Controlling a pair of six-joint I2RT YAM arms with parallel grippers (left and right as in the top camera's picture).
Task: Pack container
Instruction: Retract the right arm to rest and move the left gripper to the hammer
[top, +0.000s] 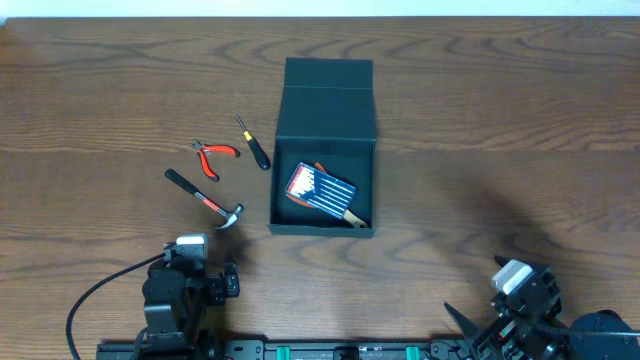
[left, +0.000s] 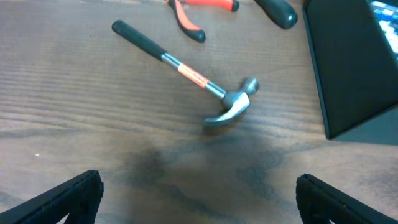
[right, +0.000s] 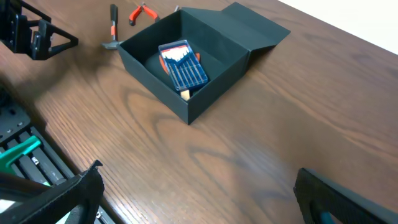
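Hovering low over the wooden table (top: 480, 120), my left hand (left: 199, 180) is spread wide and holds nothing, its two dark fingertips showing at the bottom corners of the left wrist view. Just ahead of it lies a small claw hammer with a black grip and an orange band on its shaft (left: 186, 71), flat on the table, head toward the box. Beyond the hammer lie orange-handled pliers (top: 213, 155) and a black-handled screwdriver (top: 255, 143), near each other but apart.

The matte dark teal-black square cardboard box (top: 328, 112) sits around the middle of the table, to the right of these tools. Its hinged flap lid is thrown open and leans back on the far side. Inside rests a blue rectangular case of slim tools (top: 320, 190), tilted, with something orange and a pale handle end peeking from beneath it.

My right hand (right: 199, 171) is also spread wide and empty, well apart from the box, near the table's front edge.
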